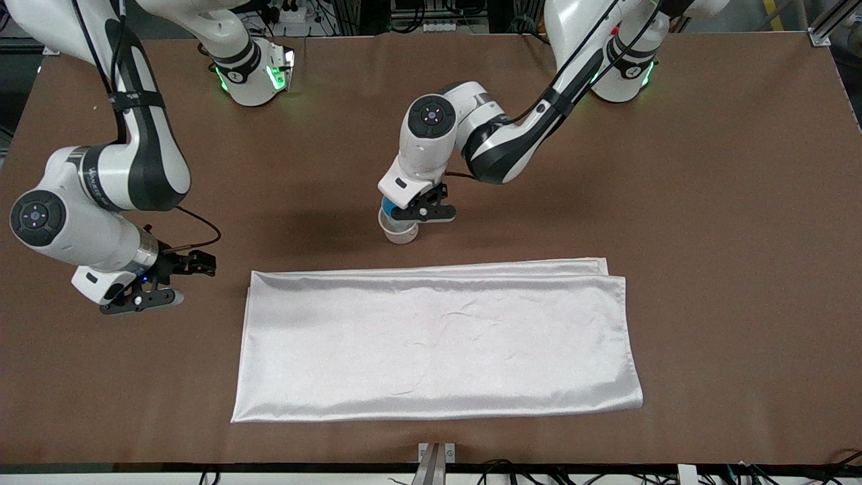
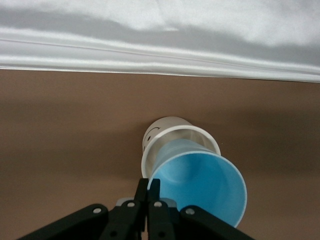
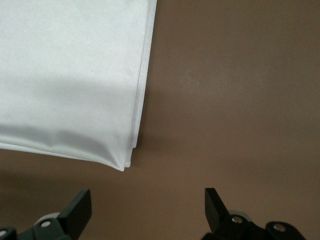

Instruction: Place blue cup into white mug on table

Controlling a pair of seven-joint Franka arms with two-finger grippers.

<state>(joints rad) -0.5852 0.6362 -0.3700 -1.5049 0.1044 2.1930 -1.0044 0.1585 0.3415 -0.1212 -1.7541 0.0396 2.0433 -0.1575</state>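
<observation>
Tabletop [image 1: 707, 202]: large, flat, matte brown surface carrying every item listed.

Blue cup [image 2: 202, 182]: small round bright-blue handleless cup, tilted, its lower part inside the mouth of the white mug, its open rim leaning out over the mug's edge. Pinched at the rim by the left pincer. In the front view only a sliver of blue shows under the pincer.

White mug [image 2: 167, 132]: small white cylindrical mug with an off-white inside, upright on the tabletop near its middle, farther from the front camera than the white cloth and just beside the cloth's edge. A dark mark shows on its outer wall.

White cloth [image 1: 438, 340]: shiny white rectangular folded fabric, lying flat, nearer to the front camera than the mug.

Left pincer [image 2: 147, 192]: over the mug, fingers [image 2: 141, 190] clamped together on the blue cup's rim.

Right pincer [image 3: 147, 205]: high over bare tabletop at the right arm's end, beside a corner of the cloth, fingers spread wide, holding nothing; this arm waits.
</observation>
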